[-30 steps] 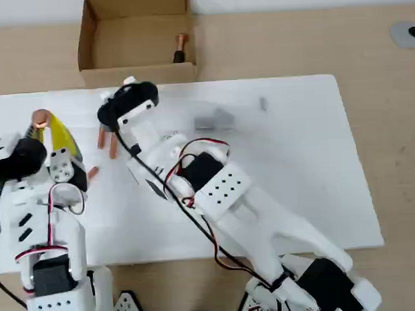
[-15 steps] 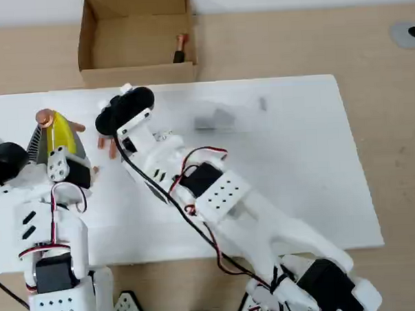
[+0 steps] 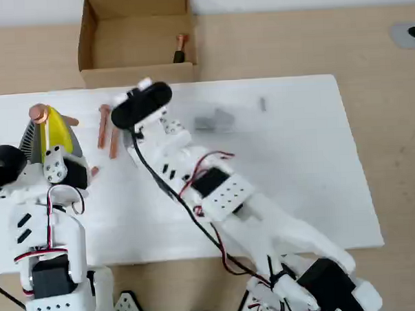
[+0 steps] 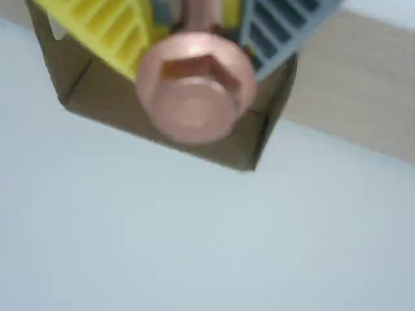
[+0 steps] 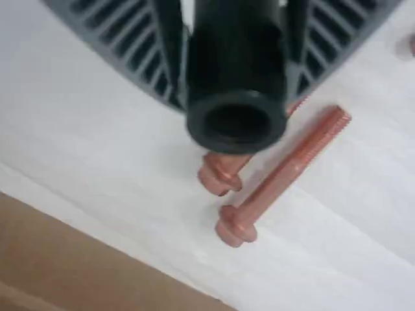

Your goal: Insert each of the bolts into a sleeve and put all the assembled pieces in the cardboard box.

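Observation:
My left gripper (image 3: 40, 120) stands over the mat's left end, its yellow and grey fingers shut on a copper bolt (image 3: 38, 112). In the left wrist view that bolt's hex head (image 4: 196, 94) faces the camera, with the cardboard box (image 4: 162, 133) behind it. My right gripper (image 5: 237, 45) is shut on a black sleeve (image 5: 237, 97), its open bore above two loose copper bolts (image 5: 279, 175) on the mat. From above, the right wrist (image 3: 142, 105) hovers beside those bolts (image 3: 101, 127). The cardboard box (image 3: 87, 44) at the back holds one assembled piece (image 3: 180, 48).
A white mat (image 3: 297, 158) covers the table's middle. A grey object (image 3: 213, 119) and a small grey bit (image 3: 262, 103) lie on it right of the right wrist. Another bolt (image 3: 92, 172) lies near the left arm. A grey disc (image 3: 407, 33) sits at the far right.
The right wrist has shifted right with the sleeve, uncovering the two bolts on the mat. The left gripper has moved slightly with its bolt.

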### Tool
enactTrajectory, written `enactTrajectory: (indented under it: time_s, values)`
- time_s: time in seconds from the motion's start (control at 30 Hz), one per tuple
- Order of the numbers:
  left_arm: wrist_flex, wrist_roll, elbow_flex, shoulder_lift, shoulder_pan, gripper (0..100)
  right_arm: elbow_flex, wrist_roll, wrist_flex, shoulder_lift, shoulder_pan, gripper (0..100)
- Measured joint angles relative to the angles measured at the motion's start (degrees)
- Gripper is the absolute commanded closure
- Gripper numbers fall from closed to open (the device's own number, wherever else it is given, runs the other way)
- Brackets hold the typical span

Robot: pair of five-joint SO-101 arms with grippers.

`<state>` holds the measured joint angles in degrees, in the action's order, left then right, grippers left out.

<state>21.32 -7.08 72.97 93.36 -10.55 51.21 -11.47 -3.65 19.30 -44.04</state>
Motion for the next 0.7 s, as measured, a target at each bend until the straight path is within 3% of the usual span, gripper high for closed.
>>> enactTrajectory:
  time_s: [0.2,0.53,0.7]
  values:
    - [-0.09,5.8,-0.26,0.0,4.75,99,9.49,0.0,10.37,4.84,0.0,98.9]
    - [-0.09,8.44,-0.26,0.0,11.16,99,18.2,2.46,12.04,16.79,-1.93,98.9]
    - [-0.18,15.3,1.05,-0.09,14.24,99,19.6,5.36,12.04,16.79,-5.54,98.9]
